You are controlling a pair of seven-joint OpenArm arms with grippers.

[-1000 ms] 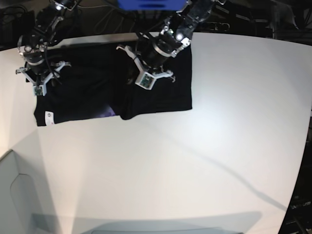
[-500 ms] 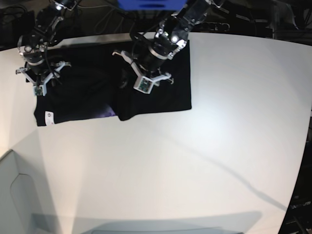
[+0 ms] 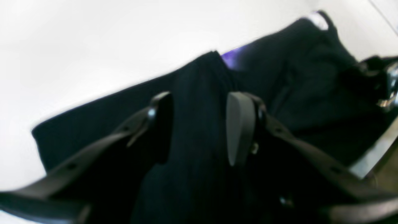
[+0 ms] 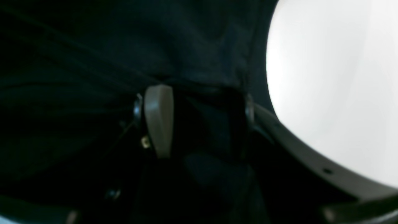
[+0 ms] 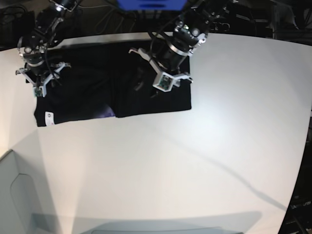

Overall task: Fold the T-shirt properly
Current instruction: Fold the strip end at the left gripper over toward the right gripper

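Observation:
The black T-shirt (image 5: 87, 92) lies flat at the far side of the white table (image 5: 195, 161), its right part folded over. A purple strip of print (image 5: 108, 113) peeks out at the fold's front edge, and a small white tag (image 5: 48, 116) shows at the front left corner. My left gripper (image 5: 157, 73) hangs over the folded right part. In the left wrist view it (image 3: 199, 124) is open, with only cloth (image 3: 311, 77) below. My right gripper (image 5: 41, 78) hovers over the shirt's left edge, open (image 4: 202, 121) above dark cloth (image 4: 93, 46).
A blue object (image 5: 151, 4) and dark cables sit just behind the table's far edge. A pale panel (image 5: 14, 195) stands at the front left corner. The table's right rim (image 5: 304, 146) curves down beside dark equipment.
My left gripper has opened, let go of the cloth and moved right and back over the shirt. The folded part now lies flatter. The right arm has not moved.

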